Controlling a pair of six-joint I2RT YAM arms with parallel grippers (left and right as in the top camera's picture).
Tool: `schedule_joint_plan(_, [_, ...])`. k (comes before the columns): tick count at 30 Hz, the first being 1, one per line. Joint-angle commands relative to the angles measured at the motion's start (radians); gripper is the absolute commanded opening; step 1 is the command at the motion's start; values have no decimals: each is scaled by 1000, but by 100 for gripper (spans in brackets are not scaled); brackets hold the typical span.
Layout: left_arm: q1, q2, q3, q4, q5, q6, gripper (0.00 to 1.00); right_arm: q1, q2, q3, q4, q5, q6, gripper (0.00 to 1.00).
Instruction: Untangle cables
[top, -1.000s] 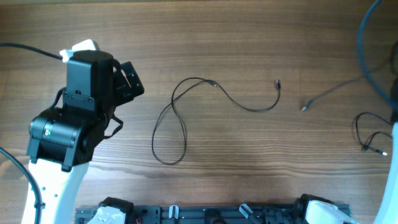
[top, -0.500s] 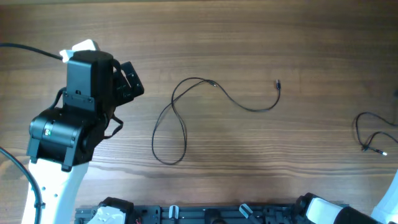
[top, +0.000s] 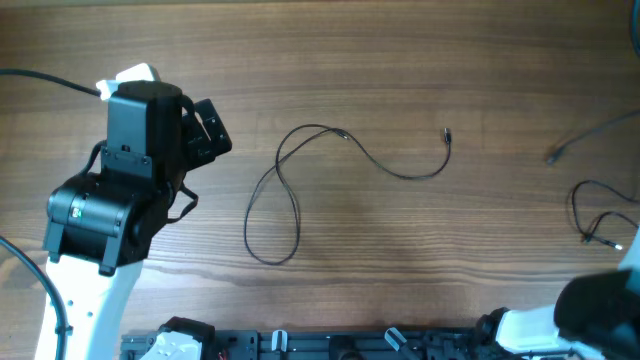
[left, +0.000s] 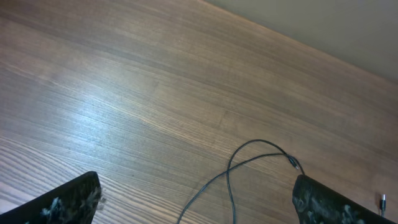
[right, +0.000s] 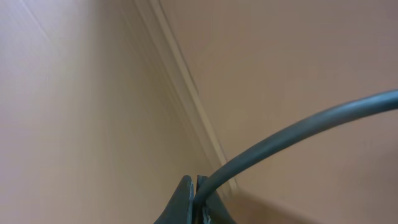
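The looped cable (top: 298, 222) lies slack mid-table and a second cable (top: 575, 205) curls at the right edge. Both look featherlight, limp and hair-thin, so a pinch beside a plug end or at the loop's crossing suits best. The left gripper (left: 196, 193) hovers with jaws wide apart, while the right gripper (right: 194, 186) is pressed together, apparently pinching a grey cord (right: 298, 127), though that view is blurry.

Your left end effector (left: 199, 208) stands wide open, a finger (left: 71, 199) out to each side. Behind it, the black wrist (top: 145, 125) and white forearm (top: 85, 295) slope back toward the base. Your right end effector (right: 194, 198) is pinched tight on a grey cable (right: 298, 127). Behind it, the right arm (top: 600, 300) shows only as a blur.
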Motion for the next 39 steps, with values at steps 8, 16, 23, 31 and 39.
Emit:
schedule_joint_plan(8, [5, -6, 3, 2, 4, -5, 100, 0, 203, 6, -124, -235, 52, 5])
schedule_joint_plan(16, [5, -6, 3, 2, 4, -5, 100, 2, 294, 3, -344, -355, -28, 4])
schedule_joint_plan(23, [5, -6, 3, 2, 4, -5, 100, 2, 360, -3, -446, -660, -22, 4])
schedule_joint_plan(31, [5, -6, 3, 2, 4, -5, 100, 0, 372, -97, -451, -680, 55, 11])
schedule_joint_plan(39, [5, -6, 3, 2, 4, -5, 100, -15, 372, -127, -542, -564, 66, 15])
